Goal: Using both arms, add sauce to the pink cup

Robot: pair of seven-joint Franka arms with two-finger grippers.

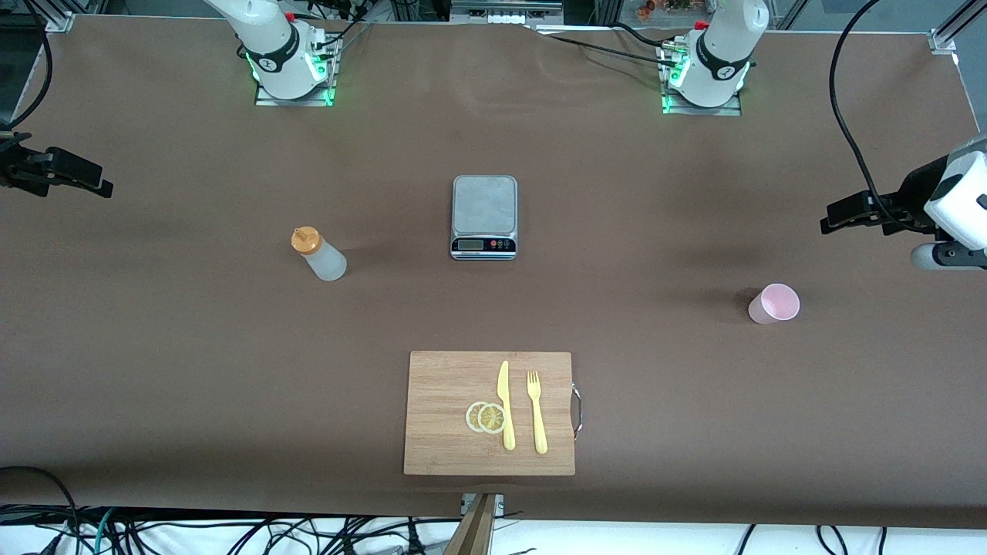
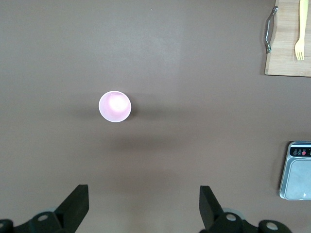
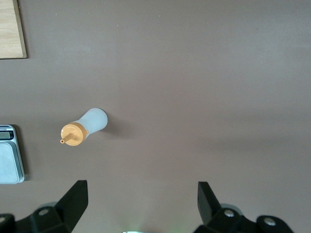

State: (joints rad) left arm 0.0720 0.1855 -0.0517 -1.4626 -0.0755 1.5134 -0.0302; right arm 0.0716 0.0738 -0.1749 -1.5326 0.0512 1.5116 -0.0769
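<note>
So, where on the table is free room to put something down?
Bare table lies between the sauce bottle and the scale, and between the scale and the pink cup. The cutting board is crowded with lemon slices, knife and fork.

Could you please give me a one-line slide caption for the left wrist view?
Open left gripper hovers over bare table near the upright, empty pink cup.
</note>
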